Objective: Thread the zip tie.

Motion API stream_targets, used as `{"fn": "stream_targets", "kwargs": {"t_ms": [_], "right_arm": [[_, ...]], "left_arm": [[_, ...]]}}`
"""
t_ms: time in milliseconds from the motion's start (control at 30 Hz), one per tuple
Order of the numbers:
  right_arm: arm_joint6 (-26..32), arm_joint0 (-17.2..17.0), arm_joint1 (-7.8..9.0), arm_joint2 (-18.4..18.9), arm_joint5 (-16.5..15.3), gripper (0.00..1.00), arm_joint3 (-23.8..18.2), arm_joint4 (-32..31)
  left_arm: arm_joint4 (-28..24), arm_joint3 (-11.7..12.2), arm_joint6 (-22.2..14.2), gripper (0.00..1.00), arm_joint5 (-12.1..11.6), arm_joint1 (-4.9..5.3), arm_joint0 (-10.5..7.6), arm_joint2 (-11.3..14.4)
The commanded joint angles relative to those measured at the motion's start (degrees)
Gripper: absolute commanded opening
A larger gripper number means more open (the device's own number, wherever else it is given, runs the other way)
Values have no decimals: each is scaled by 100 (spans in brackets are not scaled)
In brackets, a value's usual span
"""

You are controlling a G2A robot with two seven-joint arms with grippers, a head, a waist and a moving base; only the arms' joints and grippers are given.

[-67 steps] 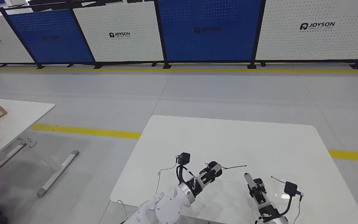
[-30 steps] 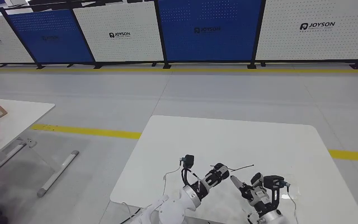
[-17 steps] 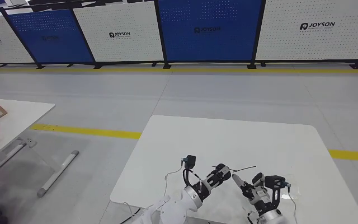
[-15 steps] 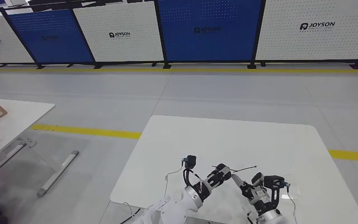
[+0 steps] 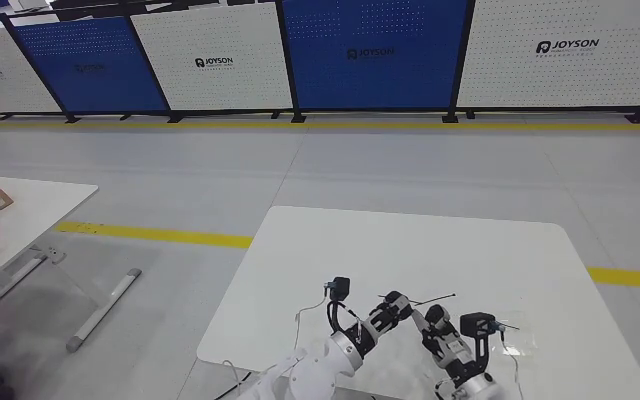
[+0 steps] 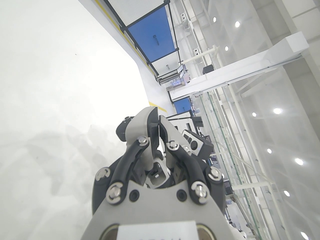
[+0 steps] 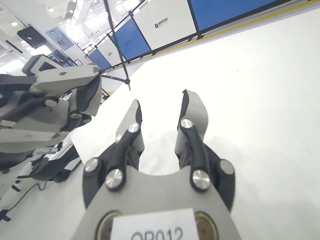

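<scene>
Showing the zip tie point(image 5: 432, 298), a thin black strip, pinched partway along between the closed fingers of the left gripper point(image 5: 397, 304). The rest of the strip projects free on both sides of those fingertips, above the white table point(image 5: 330, 250). Just ahead of the right gripper point(image 7: 161, 97), the strip crosses its line of sight. That gripper's fingers are spread apart and hold nothing. The left gripper sits just beside the right gripper's fingertips, near but not touching. In the left wrist view its pads are pressed together, and the strip between them is too thin to make out.
</scene>
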Motion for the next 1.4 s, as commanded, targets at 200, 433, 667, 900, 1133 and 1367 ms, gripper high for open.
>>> {"fn": "stream_targets", "kwargs": {"t_ms": [200, 433, 667, 900, 1133, 1367], "right_arm": [[27, 10, 3, 29, -54, 35, -44, 151], [29, 50, -1, -7, -43, 27, -43, 160], [36, 73, 0, -43, -43, 22, -35, 86], [36, 84, 0, -55, -41, 0, -14, 93], [58, 103, 0, -68, -24, 0, -3, 108], [73, 125, -1, -89, -10, 0, -1, 91]], "left_arm": [[81, 62, -33, 0, 10, -29, -39, 102], [157, 72, -8, 0, 40, -48, -48, 153], [224, 128, 42, 0, 90, -74, -80, 202], [251, 149, 96, 0, 114, -94, -97, 209], [250, 160, 106, 0, 97, -105, -84, 194], [261, 156, 91, 0, 57, -112, -74, 174]]}}
